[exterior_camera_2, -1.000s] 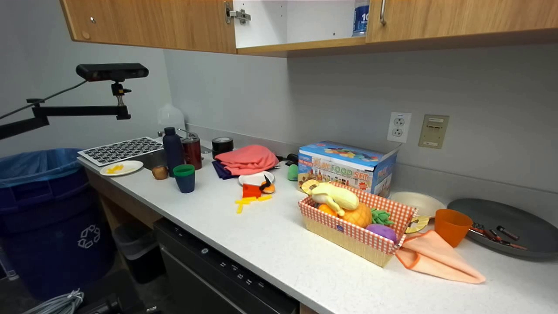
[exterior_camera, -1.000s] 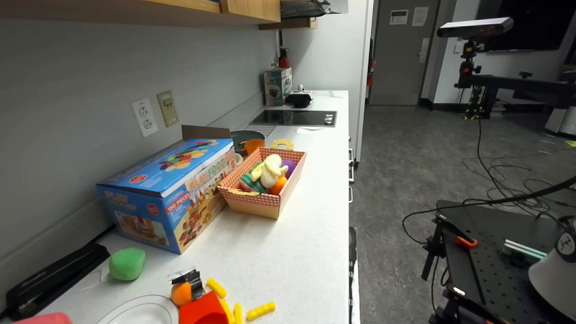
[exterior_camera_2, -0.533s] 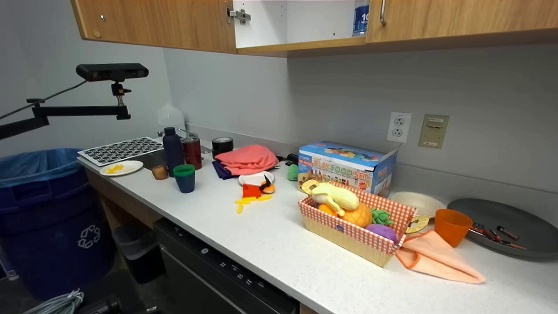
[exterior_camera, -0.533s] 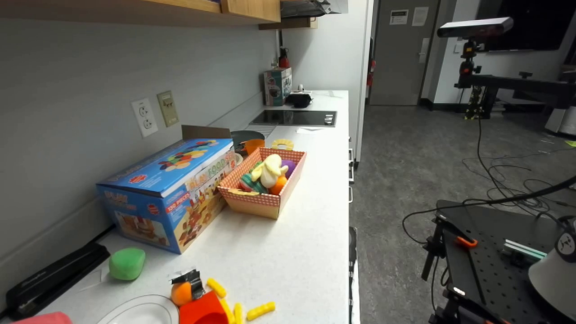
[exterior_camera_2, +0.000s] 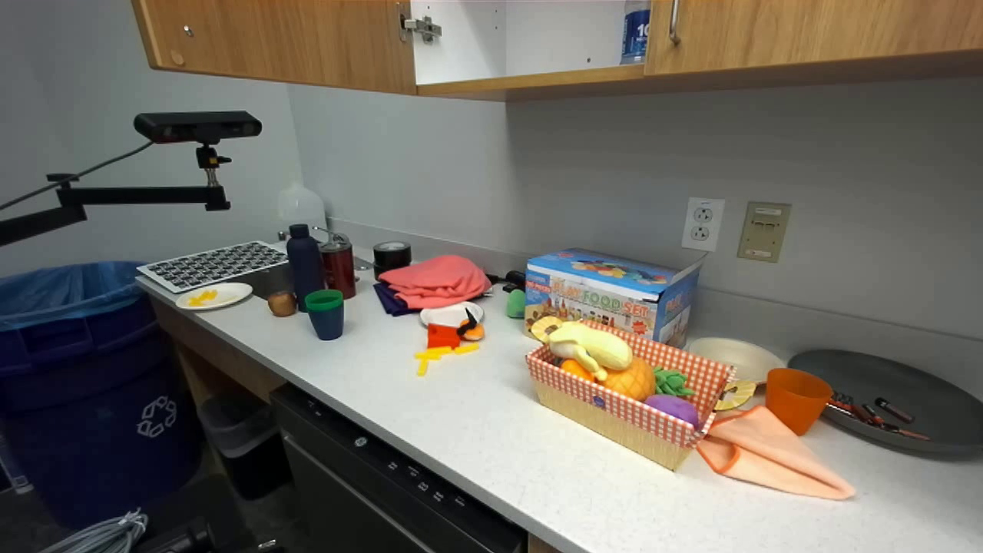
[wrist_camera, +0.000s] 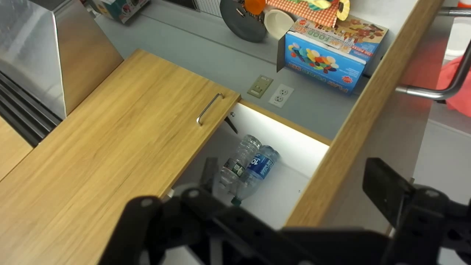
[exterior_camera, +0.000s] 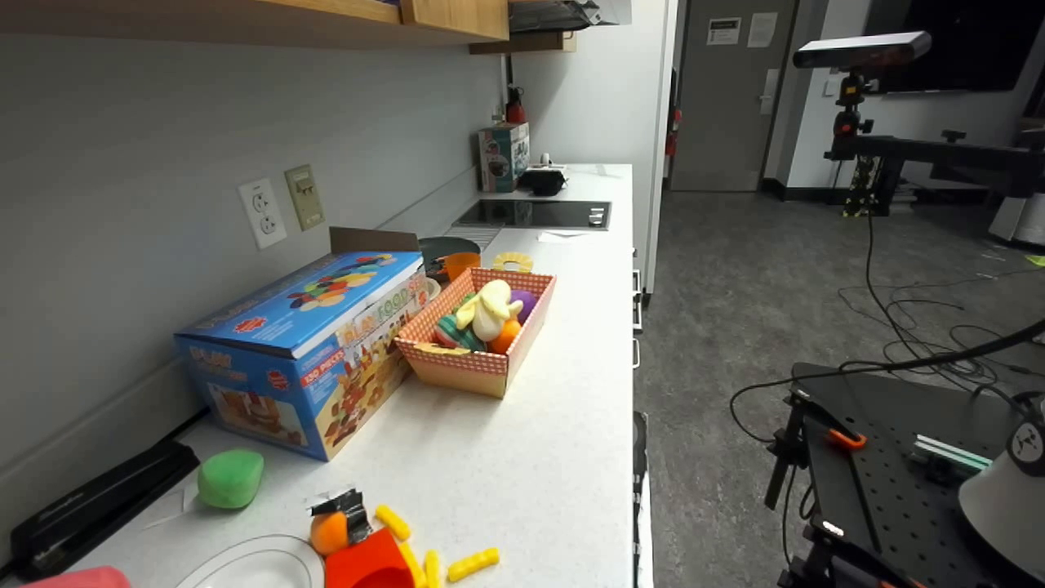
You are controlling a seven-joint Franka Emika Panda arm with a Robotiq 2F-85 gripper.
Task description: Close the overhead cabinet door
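Note:
The wooden overhead cabinet door (exterior_camera_2: pixel 276 42) stands open on its hinge at the left of the white cabinet interior (exterior_camera_2: pixel 461 61) in an exterior view. In the wrist view, the door's edge (wrist_camera: pixel 353 147) runs diagonally, with its metal handle (wrist_camera: pixel 434 92) on its right face. My gripper (wrist_camera: pixel 294 175) is open. Its fingers are wide apart, one on each side of the door's edge in the picture. I cannot tell whether either finger touches the door. The gripper is out of view in both exterior views.
The neighbouring cabinet door (wrist_camera: pixel 128 129) is shut. Two plastic bottles (wrist_camera: pixel 261 163) are inside the open cabinet. Below, the counter (exterior_camera_2: pixel 430 415) holds a food-set box (exterior_camera_2: pixel 607 296), a checked basket (exterior_camera_2: pixel 614 426) and a dark pan (exterior_camera_2: pixel 906 384). A camera arm (exterior_camera_2: pixel 146 196) stands at the left.
The open door's free edge has shifted to the right in an exterior view, more in the first half second than in the second. The counter objects have not moved.

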